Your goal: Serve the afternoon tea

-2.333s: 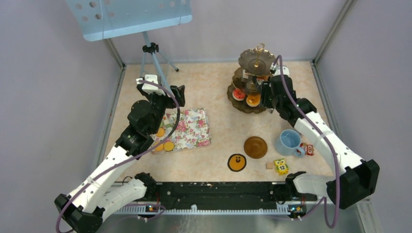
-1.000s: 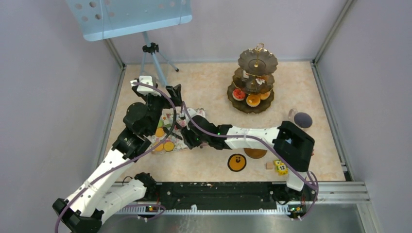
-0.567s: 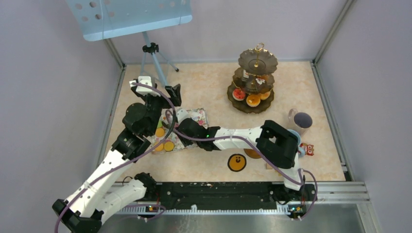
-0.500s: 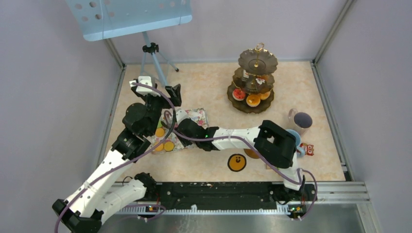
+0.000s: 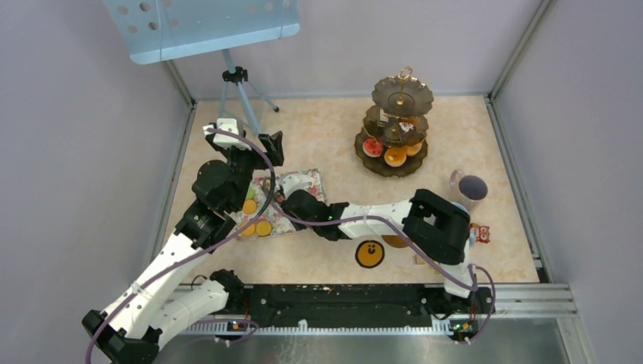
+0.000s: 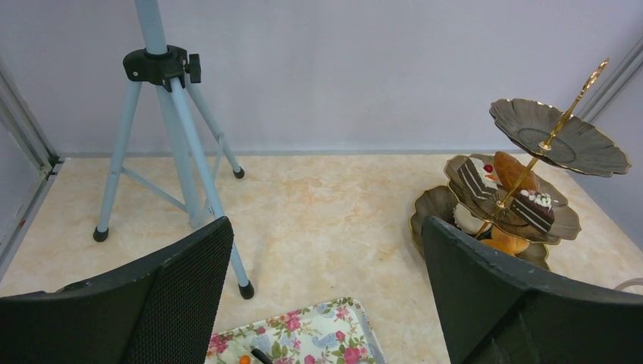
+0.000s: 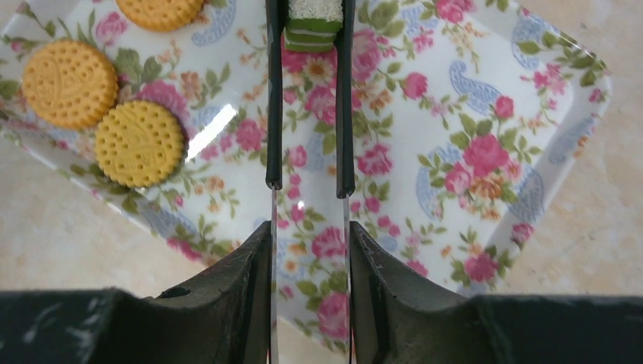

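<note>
My right gripper (image 5: 294, 203) reaches left over the floral tray (image 5: 307, 180). In the right wrist view it (image 7: 309, 227) is shut on a pair of thin tongs (image 7: 345, 114), whose dark tips pinch a small green-and-white cake slice (image 7: 312, 23) above the tray (image 7: 470, 114). Three yellow round biscuits (image 7: 140, 142) lie on the tray's left part. My left gripper (image 5: 269, 144) is wide open and empty, held above the tray's far edge (image 6: 326, 250). The dark three-tier stand (image 5: 398, 129) holds pastries at the back right (image 6: 531, 189). The grey mug (image 5: 472, 187) stands at the right.
A music stand's tripod (image 5: 235, 76) stands at the back left (image 6: 163, 68). An orange smiley disc (image 5: 369, 253) lies near the front. My right arm's elbow (image 5: 436, 224) covers most of the blue cup and brown saucer. A red owl block (image 5: 479, 232) lies beside it.
My right arm swung from the stand across to the tray, and in the last half second the gripper drew back a little toward the right. The left arm has barely moved.
</note>
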{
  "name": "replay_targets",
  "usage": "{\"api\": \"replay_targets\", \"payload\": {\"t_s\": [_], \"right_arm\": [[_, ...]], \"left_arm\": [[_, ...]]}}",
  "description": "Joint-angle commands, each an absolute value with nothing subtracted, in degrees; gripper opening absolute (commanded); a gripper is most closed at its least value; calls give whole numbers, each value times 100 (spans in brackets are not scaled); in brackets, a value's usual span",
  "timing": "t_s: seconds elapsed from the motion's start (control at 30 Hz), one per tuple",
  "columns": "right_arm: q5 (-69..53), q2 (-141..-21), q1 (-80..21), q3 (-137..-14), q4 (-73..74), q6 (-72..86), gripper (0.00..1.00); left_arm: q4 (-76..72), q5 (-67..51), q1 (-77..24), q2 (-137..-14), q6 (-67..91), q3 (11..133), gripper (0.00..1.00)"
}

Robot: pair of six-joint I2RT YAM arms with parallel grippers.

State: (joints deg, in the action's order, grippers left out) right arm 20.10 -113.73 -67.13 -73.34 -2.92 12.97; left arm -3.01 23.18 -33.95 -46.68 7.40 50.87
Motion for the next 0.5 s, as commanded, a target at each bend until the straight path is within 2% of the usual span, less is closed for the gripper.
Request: {"api": "replay_targets", "payload": {"t_s": [0.0,0.2,0.47], "right_arm": [[2182,-10266,-6787,-6612,-859,1206,20],[2414,-8656,-6793,-5094,-1027,1389,19],[3949,-6425,-6698,-4491,583,1428,19]], "left_arm": [[-558,2358,-3416,-4668,725,5132,99],[-544,2250,-3405,-4773,758,5144,99],[-539,2187,-3399,-4935,804,5149,99]]}}
